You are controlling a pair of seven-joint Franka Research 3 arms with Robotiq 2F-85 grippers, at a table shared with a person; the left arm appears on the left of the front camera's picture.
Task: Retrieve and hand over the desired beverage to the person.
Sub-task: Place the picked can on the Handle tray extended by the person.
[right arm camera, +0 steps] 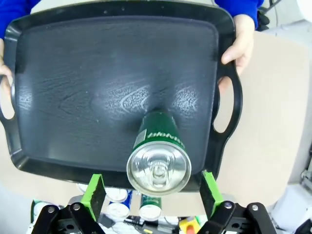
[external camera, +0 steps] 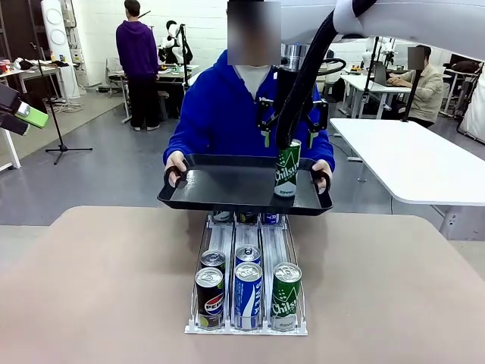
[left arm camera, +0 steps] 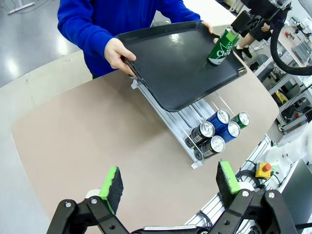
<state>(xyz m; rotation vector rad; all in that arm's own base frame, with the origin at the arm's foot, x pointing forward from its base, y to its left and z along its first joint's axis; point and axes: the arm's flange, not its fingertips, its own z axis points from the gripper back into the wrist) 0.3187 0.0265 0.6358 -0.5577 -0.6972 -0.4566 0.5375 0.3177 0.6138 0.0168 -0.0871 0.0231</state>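
Green can [external camera: 287,168] upright on tray [external camera: 220,186] held by person [external camera: 220,106]. Right claw [external camera: 291,135] spread, pads clear of can: handover looks done. Left claw [left arm camera: 169,179] spread, empty. Remaining: right arm pulls clear.

The green can [external camera: 287,171] on the tray [external camera: 220,188] reads "Chilsu", probably Chilsung.

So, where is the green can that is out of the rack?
In the front view the can stands upright on the right of the tray the person holds above the rack, between the right gripper's open fingers.
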